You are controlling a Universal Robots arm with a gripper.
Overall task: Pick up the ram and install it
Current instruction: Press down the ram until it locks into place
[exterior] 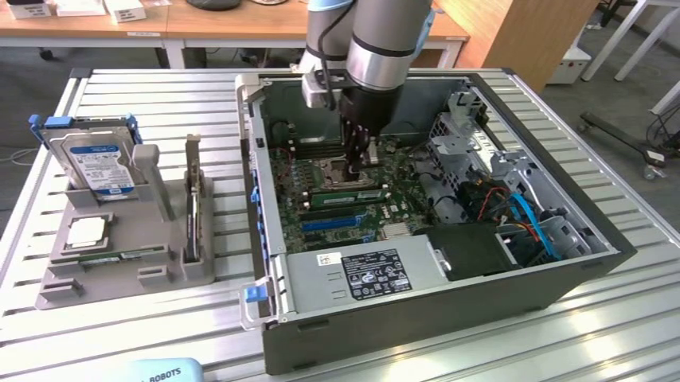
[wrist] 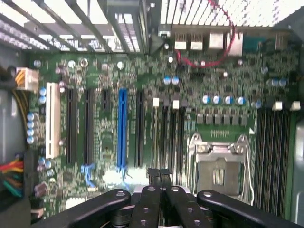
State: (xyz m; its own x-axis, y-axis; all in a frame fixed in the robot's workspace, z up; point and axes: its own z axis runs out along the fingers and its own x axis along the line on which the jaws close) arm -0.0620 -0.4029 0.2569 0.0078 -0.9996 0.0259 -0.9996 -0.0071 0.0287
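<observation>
Gripper (exterior: 361, 163) clenched tight, down inside the open computer case (exterior: 447, 318), just above the green board (wrist: 109, 123) near the long slots (wrist: 166, 137).

The wrist camera is looking down onto a green motherboard (wrist: 190, 90) inside a computer case. The gripper (wrist: 159, 178) is hanging close above the board with its black fingers (wrist: 153, 176) pressed together, nothing visibly held between them. A blue expansion slot (wrist: 122, 128) is standing among black slots, with a white slot (wrist: 52, 118) beside them. An empty processor socket (wrist: 219, 166) with its metal frame is lying near the fingers, and dark memory slots (wrist: 271, 147) are running alongside it.
</observation>
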